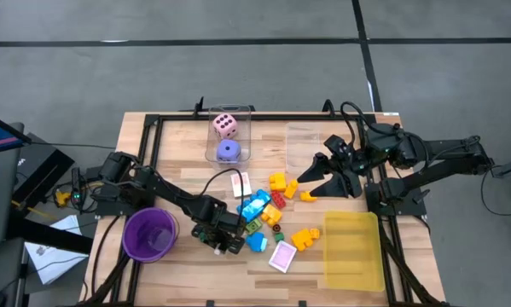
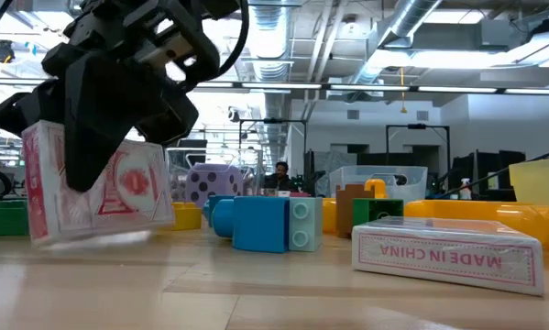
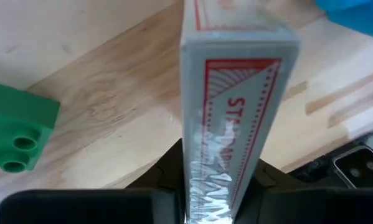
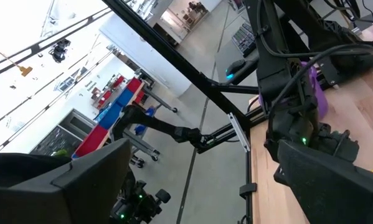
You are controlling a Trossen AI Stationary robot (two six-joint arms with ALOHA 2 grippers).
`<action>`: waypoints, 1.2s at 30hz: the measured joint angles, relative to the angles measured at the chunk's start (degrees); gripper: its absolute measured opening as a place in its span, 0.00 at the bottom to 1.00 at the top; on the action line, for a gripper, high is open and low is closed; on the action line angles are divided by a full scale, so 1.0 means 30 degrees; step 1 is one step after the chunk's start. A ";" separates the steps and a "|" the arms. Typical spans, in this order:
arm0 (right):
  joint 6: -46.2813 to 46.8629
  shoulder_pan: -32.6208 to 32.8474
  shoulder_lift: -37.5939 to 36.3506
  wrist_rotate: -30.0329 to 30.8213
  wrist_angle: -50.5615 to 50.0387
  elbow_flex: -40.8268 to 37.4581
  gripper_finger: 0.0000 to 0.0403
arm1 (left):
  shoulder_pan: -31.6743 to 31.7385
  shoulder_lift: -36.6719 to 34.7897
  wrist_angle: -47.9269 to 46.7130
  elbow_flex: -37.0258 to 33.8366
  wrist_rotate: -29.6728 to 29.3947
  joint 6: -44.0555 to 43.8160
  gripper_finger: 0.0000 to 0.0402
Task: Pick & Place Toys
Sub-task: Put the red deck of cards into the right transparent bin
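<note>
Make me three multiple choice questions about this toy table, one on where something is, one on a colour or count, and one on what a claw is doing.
1. Where are the two dotted dice?
A. In the clear box at the table's far edge
B. In the yellow tray
C. In the purple cup

2. What colour is the tray at the table's right front?
A. Red
B. Yellow
C. Blue

3. What is the left claw doing?
A. Hanging open over the cup
B. Gripping a green block
C. Clamped on a red-and-white card pack

Answers:
1. A: the pink die and the purple die both sit inside the clear box.
2. B: the tray is yellow in the high view.
3. C: the left claw has its fingers on both sides of the card pack, held on edge above the wood; the right claw stands open.
</note>
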 joint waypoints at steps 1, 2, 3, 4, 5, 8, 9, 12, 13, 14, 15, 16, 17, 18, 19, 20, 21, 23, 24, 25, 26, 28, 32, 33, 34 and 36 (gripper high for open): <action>0.0000 0.0007 0.0000 0.0000 0.0004 0.0000 0.99 | 0.0024 -0.0052 0.0074 0.0006 0.0018 0.0043 0.18; 0.0002 0.0000 0.0006 0.0000 0.0004 0.0000 0.99 | 0.0024 -0.0196 -0.0055 -0.0004 -0.0016 0.0063 0.18; 0.0000 0.0003 0.0007 0.0003 0.0004 0.0000 0.99 | 0.0024 -0.0332 -0.0089 -0.0009 0.0009 0.0119 0.18; 0.0000 0.0002 0.0007 0.0007 0.0009 0.0000 0.99 | 0.0024 -0.0466 0.0164 -0.0004 0.0015 0.0134 0.18; -0.0020 0.0000 0.0007 0.0007 0.0011 0.0000 0.99 | 0.0024 -0.0647 0.0269 -0.0001 -0.0034 0.0241 0.18; -0.0183 0.0000 0.0007 0.0147 0.0066 0.0000 0.99 | 0.0035 -0.1182 0.0396 -0.0001 -0.0089 0.0702 0.18; -0.0236 0.0003 0.0007 0.0197 0.0045 0.0000 0.99 | 0.0100 -0.1319 0.0391 -0.0001 -0.0129 0.0872 0.18; -0.0299 0.0007 0.0007 0.0504 -0.0003 0.0000 0.99 | 0.0199 -0.1959 0.0390 -0.0001 -0.0228 0.1625 0.18; -0.0299 0.0000 0.0007 0.0510 0.0004 0.0000 0.99 | 0.0236 -0.2194 0.0441 0.0003 -0.0370 0.1942 0.18; -0.0299 -0.0007 0.0007 0.0510 0.0004 0.0000 0.99 | 0.0239 -0.2407 0.0406 -0.0001 -0.0584 0.2187 0.18; -0.0299 -0.0019 0.0007 0.0510 0.0004 0.0000 0.99 | 0.0260 -0.2574 0.0424 -0.0001 -0.0663 0.2424 0.18; -0.0299 -0.0065 0.0007 0.0510 0.0004 0.0000 0.99 | 0.0334 -0.2744 0.0492 -0.0001 -0.0733 0.2627 0.18; -0.0291 -0.0130 0.0007 0.0510 0.0004 0.0000 0.99 | 0.0359 -0.2938 0.0443 -0.0001 -0.0865 0.2831 0.18; -0.0291 -0.0157 0.0007 0.0511 0.0004 0.0000 0.99 | 0.0361 -0.3142 0.0459 -0.0001 -0.0991 0.3048 0.18; -0.0291 -0.0210 0.0007 0.0512 0.0007 0.0000 0.99 | 0.0412 -0.3317 0.0590 -0.0001 -0.1140 0.3256 0.18; -0.0288 -0.0274 0.0007 0.0517 0.0004 0.0000 0.99 | 0.0458 -0.3507 0.0703 -0.0001 -0.1403 0.3587 0.18; -0.0185 -0.0345 0.0007 0.0512 0.0004 0.0000 0.99 | 0.0461 -0.3649 0.0859 -0.0001 -0.1586 0.3895 0.18; 0.0005 -0.0500 0.0007 0.0528 -0.0003 0.0000 0.99 | 0.0474 -0.3943 0.1337 -0.0001 -0.1925 0.4496 0.18; 0.0130 -0.0565 0.0007 0.0538 -0.0003 0.0000 0.99 | 0.0558 -0.4063 0.1727 -0.0001 -0.1973 0.4754 0.18; 0.0158 -0.0646 0.0007 0.0552 -0.0009 0.0000 0.99 | 0.0607 -0.4176 0.2088 -0.0001 -0.2001 0.5112 0.18; 0.0168 -0.0685 0.0007 0.0559 -0.0016 0.0000 0.99 | 0.0614 -0.4291 0.2357 -0.0001 -0.2021 0.5427 0.18; 0.0168 -0.0803 0.0007 0.0568 -0.0029 0.0000 0.99 | 0.0766 -0.4505 0.2970 -0.0001 -0.2049 0.6367 0.18; 0.0211 -0.1030 0.0007 0.0583 -0.0069 0.0000 0.99 | 0.1353 -0.4812 0.3944 -0.0001 -0.2242 0.7881 0.17; 0.0211 -0.1063 0.0007 0.0583 -0.0066 0.0000 0.99 | 0.1526 -0.4814 0.4421 -0.0001 -0.2407 0.8238 0.17; 0.0213 -0.1119 0.0007 0.0583 -0.0076 0.0000 0.99 | 0.1687 -0.4914 0.4727 -0.0001 -0.2587 0.8627 0.17; 0.0215 -0.1201 0.0007 0.0583 -0.0100 0.0000 0.99 | 0.1991 -0.5094 0.5554 0.0001 -0.2771 0.9239 0.17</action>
